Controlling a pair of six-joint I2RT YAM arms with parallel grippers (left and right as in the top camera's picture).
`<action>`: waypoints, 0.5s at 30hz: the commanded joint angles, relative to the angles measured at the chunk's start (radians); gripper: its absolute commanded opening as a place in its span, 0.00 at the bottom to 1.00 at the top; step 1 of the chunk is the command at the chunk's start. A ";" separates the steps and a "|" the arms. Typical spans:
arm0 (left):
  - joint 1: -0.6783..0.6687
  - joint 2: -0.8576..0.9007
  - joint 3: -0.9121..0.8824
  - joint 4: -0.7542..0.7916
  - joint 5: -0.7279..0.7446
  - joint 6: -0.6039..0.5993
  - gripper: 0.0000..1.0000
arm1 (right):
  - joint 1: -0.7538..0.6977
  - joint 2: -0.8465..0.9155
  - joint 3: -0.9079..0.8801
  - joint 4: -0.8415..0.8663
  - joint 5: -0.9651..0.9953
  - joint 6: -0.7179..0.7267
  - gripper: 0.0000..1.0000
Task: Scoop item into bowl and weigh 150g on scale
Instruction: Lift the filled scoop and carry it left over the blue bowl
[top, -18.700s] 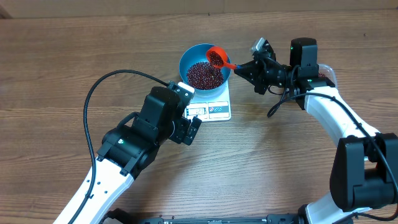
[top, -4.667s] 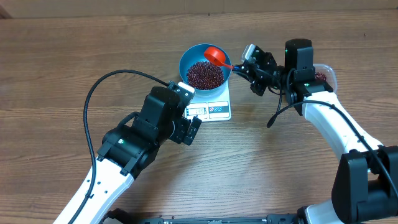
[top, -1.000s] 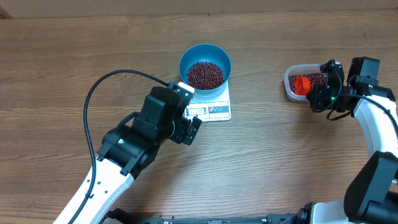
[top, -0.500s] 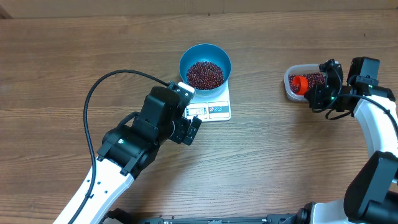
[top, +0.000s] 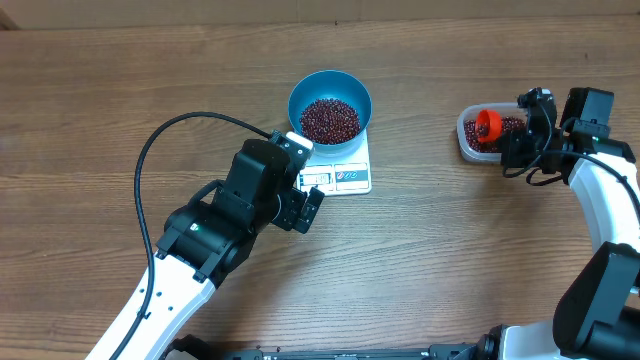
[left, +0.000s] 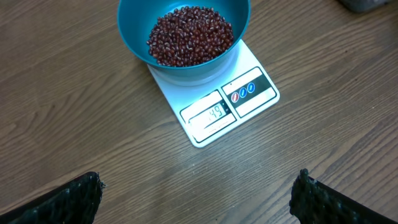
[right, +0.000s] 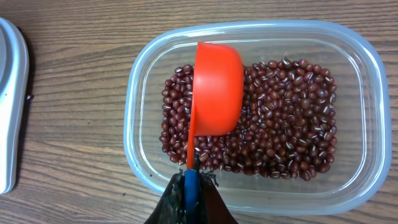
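The small dark red-maroon beans (left: 189, 34) part-fill the round bright blue bowl (left: 134, 46) on the small white digital scale (left: 249, 93), its display seemingly short of target; more fill a clear plastic tub (right: 249, 28) well apart. Apparent step, refilling: the right end effector (right: 191, 190), clamped on the handle of an orange scoop (right: 217, 87), must dip, clear the tub rim and cross open table (top: 430, 230); the left end effector (left: 198, 196) hovers, fingers spread, near the scale.

We see a brown wooden counter (top: 100, 100) filling nearly every view, its grain running side to side, evenly lit with only soft shadows. Beyond the counter's far edge runs a thin paler strip (top: 150, 8).
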 joint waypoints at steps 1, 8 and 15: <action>-0.006 0.005 -0.006 0.003 -0.005 -0.007 1.00 | -0.001 -0.017 0.047 0.006 0.016 -0.011 0.04; -0.006 0.005 -0.006 0.003 -0.005 -0.007 1.00 | -0.001 -0.102 0.064 -0.016 0.017 -0.086 0.04; -0.006 0.005 -0.006 0.002 -0.005 -0.007 0.99 | -0.001 -0.193 0.064 -0.029 0.016 -0.186 0.04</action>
